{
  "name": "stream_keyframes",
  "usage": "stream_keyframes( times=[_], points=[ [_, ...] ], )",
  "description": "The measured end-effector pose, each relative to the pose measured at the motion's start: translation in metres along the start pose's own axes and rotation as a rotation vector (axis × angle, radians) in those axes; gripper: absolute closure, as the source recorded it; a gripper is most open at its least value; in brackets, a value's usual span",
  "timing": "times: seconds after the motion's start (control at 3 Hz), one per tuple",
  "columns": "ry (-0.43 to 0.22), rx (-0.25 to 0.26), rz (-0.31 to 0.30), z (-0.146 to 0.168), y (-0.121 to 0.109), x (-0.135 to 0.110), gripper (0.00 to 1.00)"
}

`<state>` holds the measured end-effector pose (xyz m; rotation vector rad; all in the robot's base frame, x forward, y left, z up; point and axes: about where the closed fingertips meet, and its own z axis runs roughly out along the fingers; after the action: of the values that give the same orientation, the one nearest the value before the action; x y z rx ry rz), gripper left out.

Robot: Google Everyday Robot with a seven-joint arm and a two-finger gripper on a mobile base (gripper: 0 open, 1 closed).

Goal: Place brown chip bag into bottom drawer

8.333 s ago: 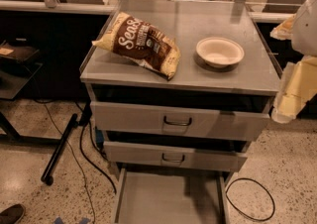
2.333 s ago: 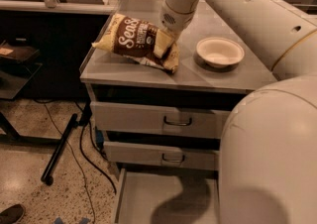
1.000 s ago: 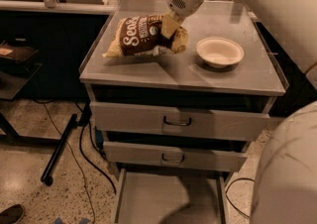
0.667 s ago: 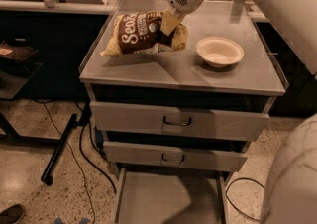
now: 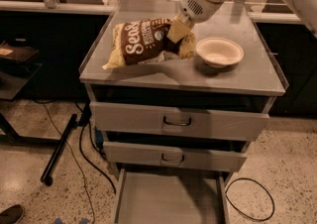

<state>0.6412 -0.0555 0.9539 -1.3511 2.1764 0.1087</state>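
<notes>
The brown chip bag (image 5: 143,43) with white script lettering hangs tilted just above the grey cabinet top (image 5: 237,79), its left yellow end lowest. My gripper (image 5: 179,33) comes down from the upper right and is shut on the bag's right end, close to the round cream bowl (image 5: 219,52). The bottom drawer (image 5: 168,200) is pulled out below the cabinet front; its flat grey floor shows nothing in it.
Two upper drawers (image 5: 178,121) with dark handles are pushed in. A black cable loop (image 5: 250,200) lies on the speckled floor at the right. A dark stand leg (image 5: 59,148) and cables are at the left. A shoe tip (image 5: 10,214) shows bottom left.
My gripper closed on the bag's right end and lifted it off the cabinet top. The bag has risen and moved slightly right. The bowl and drawers have not moved.
</notes>
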Motion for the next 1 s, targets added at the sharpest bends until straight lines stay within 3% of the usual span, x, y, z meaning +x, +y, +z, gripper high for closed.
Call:
stream_keyframes(
  times=[0.67, 1.0],
  points=[
    [-0.068, -0.057, -0.013, -0.024, 0.058, 0.046, 1.0],
    [-0.068, -0.057, -0.013, -0.024, 0.058, 0.046, 1.0]
  ],
)
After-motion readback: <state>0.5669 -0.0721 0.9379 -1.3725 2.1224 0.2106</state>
